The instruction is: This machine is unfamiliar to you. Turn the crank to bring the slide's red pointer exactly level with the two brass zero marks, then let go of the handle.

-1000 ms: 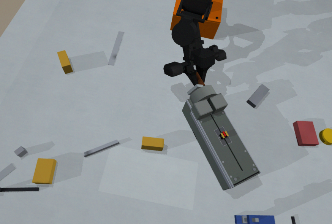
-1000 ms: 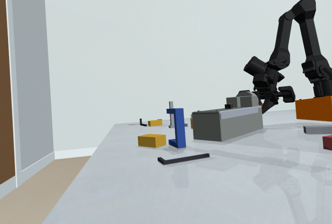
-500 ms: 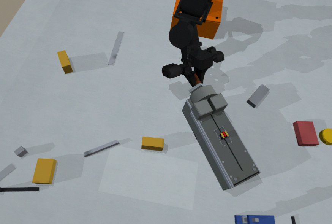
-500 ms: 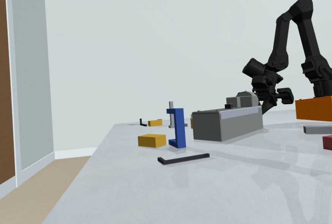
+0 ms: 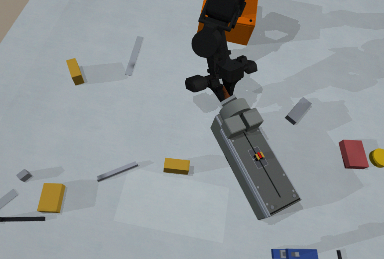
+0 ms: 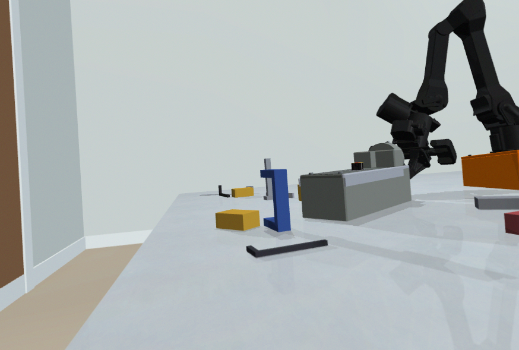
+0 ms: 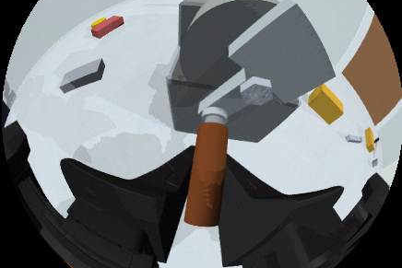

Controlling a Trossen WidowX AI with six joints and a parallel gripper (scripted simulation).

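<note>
The grey machine (image 5: 271, 172) (image 6: 377, 195) stands on the table, with its round drum (image 5: 234, 107) (image 7: 217, 35) at the end nearest the arm. A small red pointer (image 5: 259, 155) shows on its top between yellow pieces in the top view. It is too small to tell whether it is exactly level with the brass marks. The brown crank handle (image 5: 226, 92) (image 7: 207, 175) sticks out from the crank arm (image 7: 223, 91). My gripper (image 5: 226, 96) (image 7: 205, 153) is shut on the handle, one finger on each side. In the exterior view the machine's end hides the handle.
A grey block (image 5: 298, 111) (image 7: 83, 75) and a red block (image 5: 353, 154) (image 7: 107, 27) lie to one side of the machine. A yellow block (image 5: 176, 165) (image 7: 325, 104) lies on the other. A blue bracket (image 6: 281, 199) and a black bar (image 6: 289, 248) are beyond its far end.
</note>
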